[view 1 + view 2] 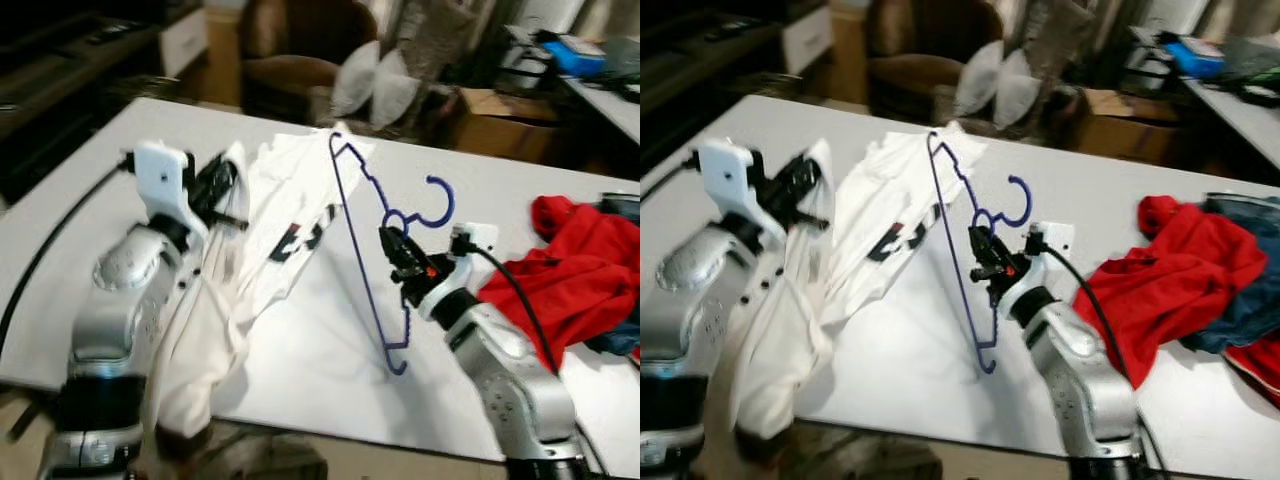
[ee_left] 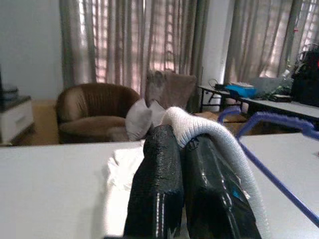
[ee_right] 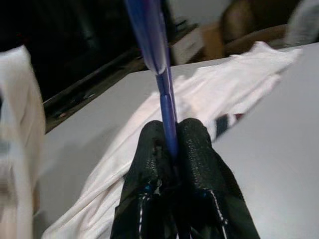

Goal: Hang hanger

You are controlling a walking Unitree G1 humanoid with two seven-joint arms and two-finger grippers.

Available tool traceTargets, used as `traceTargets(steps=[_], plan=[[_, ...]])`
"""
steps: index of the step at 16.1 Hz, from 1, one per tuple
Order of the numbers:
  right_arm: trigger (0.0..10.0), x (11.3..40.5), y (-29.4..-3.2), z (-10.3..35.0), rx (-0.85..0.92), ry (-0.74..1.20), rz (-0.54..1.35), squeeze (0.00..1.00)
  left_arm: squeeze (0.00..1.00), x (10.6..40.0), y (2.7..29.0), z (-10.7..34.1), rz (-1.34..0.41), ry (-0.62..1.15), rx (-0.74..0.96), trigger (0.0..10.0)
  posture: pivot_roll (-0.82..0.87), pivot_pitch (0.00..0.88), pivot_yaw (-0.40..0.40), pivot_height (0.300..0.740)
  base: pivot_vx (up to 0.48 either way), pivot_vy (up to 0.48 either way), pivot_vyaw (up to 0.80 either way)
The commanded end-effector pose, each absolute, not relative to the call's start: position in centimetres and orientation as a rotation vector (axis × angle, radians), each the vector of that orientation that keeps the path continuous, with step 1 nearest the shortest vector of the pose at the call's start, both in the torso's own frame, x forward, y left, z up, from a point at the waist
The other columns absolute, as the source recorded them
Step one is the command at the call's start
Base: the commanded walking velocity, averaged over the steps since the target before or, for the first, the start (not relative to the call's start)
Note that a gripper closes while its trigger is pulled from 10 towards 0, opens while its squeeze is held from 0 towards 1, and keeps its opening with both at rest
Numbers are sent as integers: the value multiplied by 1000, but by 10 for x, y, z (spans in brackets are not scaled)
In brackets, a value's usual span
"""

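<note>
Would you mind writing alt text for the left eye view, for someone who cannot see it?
Over a white table, the right gripper is clamped on a blue hanger just below its hook, one end free in front of a white shirt. The left gripper pinches that shirt, which trails off the near table edge. A red garment lies to the right.

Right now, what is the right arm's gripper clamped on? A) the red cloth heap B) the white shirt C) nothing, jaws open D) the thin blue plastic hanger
D: the right gripper has its jaws shut on a bar of the thin blue plastic hanger, held tilted above the white table, while the left gripper pinches the white shirt.
</note>
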State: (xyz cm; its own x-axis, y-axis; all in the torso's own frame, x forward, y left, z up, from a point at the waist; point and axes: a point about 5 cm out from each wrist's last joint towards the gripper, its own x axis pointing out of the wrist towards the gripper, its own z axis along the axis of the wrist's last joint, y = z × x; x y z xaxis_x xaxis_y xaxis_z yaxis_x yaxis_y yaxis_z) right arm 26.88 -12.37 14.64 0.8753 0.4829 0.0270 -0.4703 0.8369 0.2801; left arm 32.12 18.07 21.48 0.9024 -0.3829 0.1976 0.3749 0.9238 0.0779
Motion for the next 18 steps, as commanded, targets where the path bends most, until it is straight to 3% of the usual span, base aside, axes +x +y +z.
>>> traceTargets(steps=[1, 7, 10, 13, 14, 18], plan=[[10000, 269, -129, 162, 257, -6, 574, 0, 0, 329, 179, 234, -420, -269, 39, 10000, -45, 0, -76, 740, 0, 0, 0], [10000, 242, -186, 180, -82, 133, 922, 0, 0, 379, 187, 271, -349, -284, 125, 10000, -34, 0, -68, 740, 0, 0, 0], [10000, 227, -208, 202, -142, 192, 1051, 0, 0, 400, 172, 330, -451, -387, 140, 10000, -36, 0, -64, 740, 0, 0, 0], [10000, 231, -200, 228, -49, 56, 1119, 0, 0, 404, 144, 385, -541, -482, 110, 10000, -37, 0, -69, 740, 0, 0, 0], [10000, 228, -187, 234, -11, 20, 1185, 0, 0, 400, 121, 408, -645, -526, 62, 10000, -53, 0, -44, 740, 0, 0, 0], [10000, 215, -176, 219, -6, 108, 1260, 0, 0, 403, 101, 386, -732, -484, 159, 10000, -55, 0, -37, 740, 0, 0, 0]])
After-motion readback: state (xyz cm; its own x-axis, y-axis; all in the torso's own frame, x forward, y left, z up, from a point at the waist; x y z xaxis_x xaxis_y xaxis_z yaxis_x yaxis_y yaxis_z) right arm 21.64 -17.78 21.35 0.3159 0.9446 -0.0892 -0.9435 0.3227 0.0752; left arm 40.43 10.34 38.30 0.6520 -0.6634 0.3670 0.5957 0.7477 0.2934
